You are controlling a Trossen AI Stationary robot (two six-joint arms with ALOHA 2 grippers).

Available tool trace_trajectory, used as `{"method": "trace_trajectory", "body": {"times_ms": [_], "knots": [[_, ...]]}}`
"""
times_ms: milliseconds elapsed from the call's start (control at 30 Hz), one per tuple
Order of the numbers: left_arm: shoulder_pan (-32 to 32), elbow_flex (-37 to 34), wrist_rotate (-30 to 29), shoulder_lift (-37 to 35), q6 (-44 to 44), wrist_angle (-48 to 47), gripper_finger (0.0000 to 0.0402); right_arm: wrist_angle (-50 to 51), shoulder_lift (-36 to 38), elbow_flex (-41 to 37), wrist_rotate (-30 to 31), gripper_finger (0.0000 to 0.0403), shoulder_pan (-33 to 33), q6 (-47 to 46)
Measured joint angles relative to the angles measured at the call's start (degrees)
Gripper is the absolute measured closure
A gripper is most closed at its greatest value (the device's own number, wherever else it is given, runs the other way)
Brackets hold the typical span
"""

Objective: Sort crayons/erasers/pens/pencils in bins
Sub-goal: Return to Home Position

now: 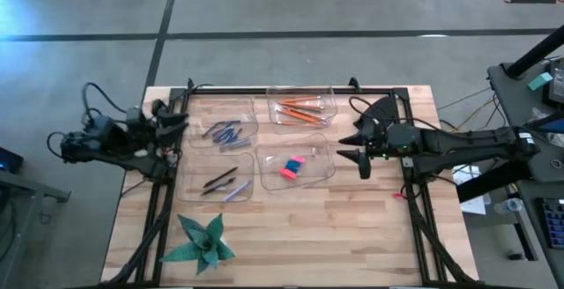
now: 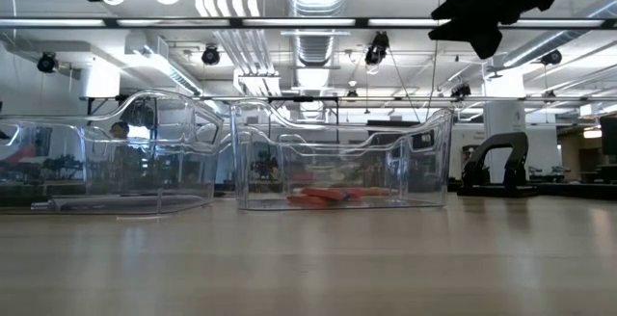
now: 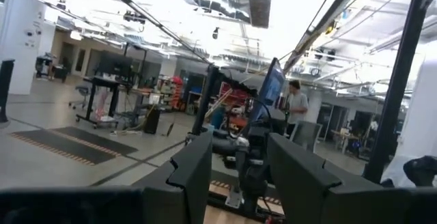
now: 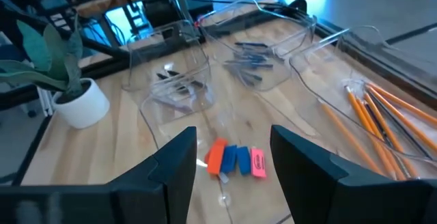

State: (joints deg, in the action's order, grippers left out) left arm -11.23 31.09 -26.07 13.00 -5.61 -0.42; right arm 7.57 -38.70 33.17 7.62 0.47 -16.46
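Four clear bins stand in a two-by-two block mid-table. The far-left bin (image 1: 227, 131) holds blue crayons (image 4: 249, 61). Orange pencils (image 1: 300, 109) lie in the far-right bin (image 1: 328, 104). The near-left bin (image 1: 196, 186) holds dark pens (image 1: 220, 181). In the near-right bin (image 1: 319, 173) lie pink, orange and blue erasers (image 4: 236, 160). My left gripper (image 1: 181, 123) hangs open at the table's left edge, beside the crayon bin. My right gripper (image 4: 233, 135) hangs open above the table, right of the eraser bin. Neither has anything between its fingers.
A green leafy plant in a white pot (image 4: 76, 98) stands near the table's front left corner (image 1: 203, 240). Black frame rails (image 1: 291, 89) run along the far edge and both sides. Bare wood (image 1: 352, 236) fills the near right part.
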Motion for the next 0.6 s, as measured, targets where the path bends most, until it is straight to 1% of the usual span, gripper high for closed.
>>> {"method": "trace_trajectory", "body": {"times_ms": [167, 300, 400, 600], "knots": [[0.0, -7.7, 0.0, 1.2, 0.0, 10.9, 0.0272, -0.7, 4.0, -3.1, 0.2, 0.0225, 0.0, 0.0], [0.0, -12.1, 0.0, 1.6, 0.1, 18.1, 0.0272, -1.1, 7.5, -5.9, 3.6, 0.0225, 0.0, 0.2], [0.0, -14.4, -0.4, 1.0, 0.1, 18.5, 0.0272, -1.1, 10.3, -8.0, 6.3, 0.0225, 0.0, 0.0], [0.0, -17.4, -3.8, -1.2, 0.2, 19.1, 0.0272, -1.1, 15.9, -10.8, 6.6, 0.0225, 0.0, -1.3]]}}
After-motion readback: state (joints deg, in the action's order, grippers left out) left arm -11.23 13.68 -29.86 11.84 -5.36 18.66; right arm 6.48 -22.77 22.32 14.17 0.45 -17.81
